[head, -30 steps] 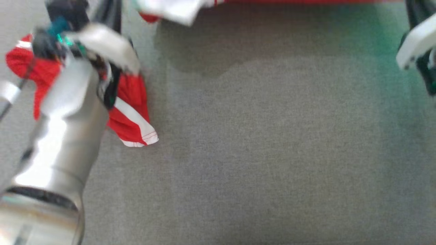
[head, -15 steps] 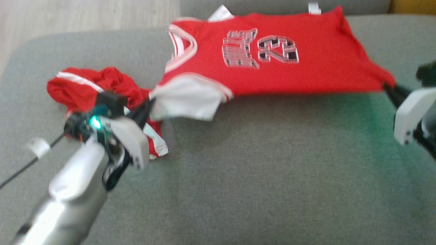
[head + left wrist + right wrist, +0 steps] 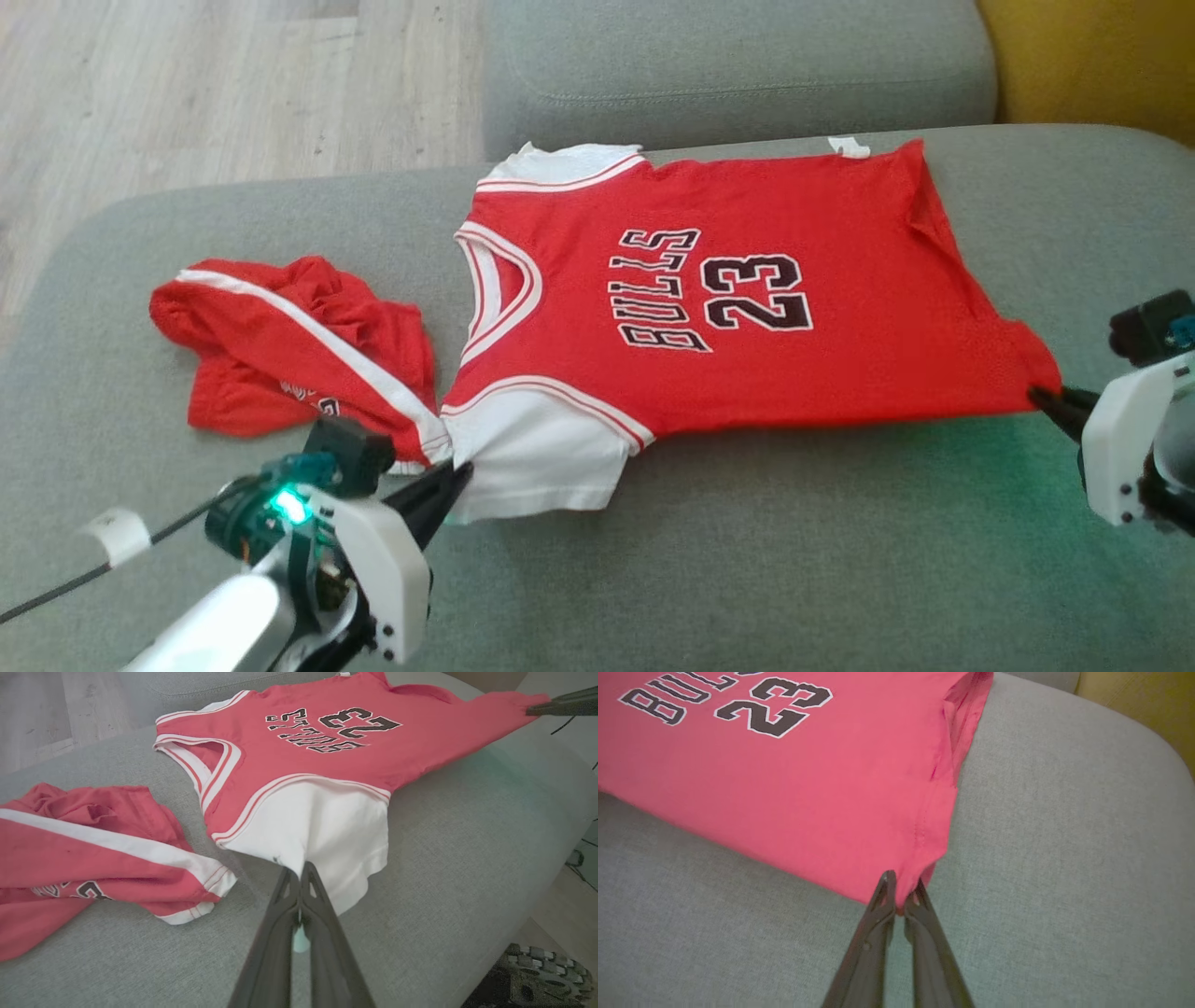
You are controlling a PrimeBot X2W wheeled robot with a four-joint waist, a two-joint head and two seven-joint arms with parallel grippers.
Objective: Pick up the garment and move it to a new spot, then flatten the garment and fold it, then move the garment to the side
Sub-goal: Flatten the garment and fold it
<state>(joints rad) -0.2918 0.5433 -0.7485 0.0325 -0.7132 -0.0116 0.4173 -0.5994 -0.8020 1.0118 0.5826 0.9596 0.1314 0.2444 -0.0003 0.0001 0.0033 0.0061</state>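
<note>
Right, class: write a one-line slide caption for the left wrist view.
Shut jaws pinch the white sleeve of a red jersey spread on a grey cushion, crumpled red garment alongside.

A red basketball jersey (image 3: 747, 308) with white short sleeves, white-and-red trim at the V-neck and black "BULLS 23" lettering lies front up, spread sideways across the grey fabric sofa seat (image 3: 747, 560) — collar to the left, hem to the right. Its near white sleeve is pinched in the left claw (image 3: 456, 481) and its near hem corner in the right claw (image 3: 1047, 399). The near edge runs taut between them — the far hem corner is creased.
</note>
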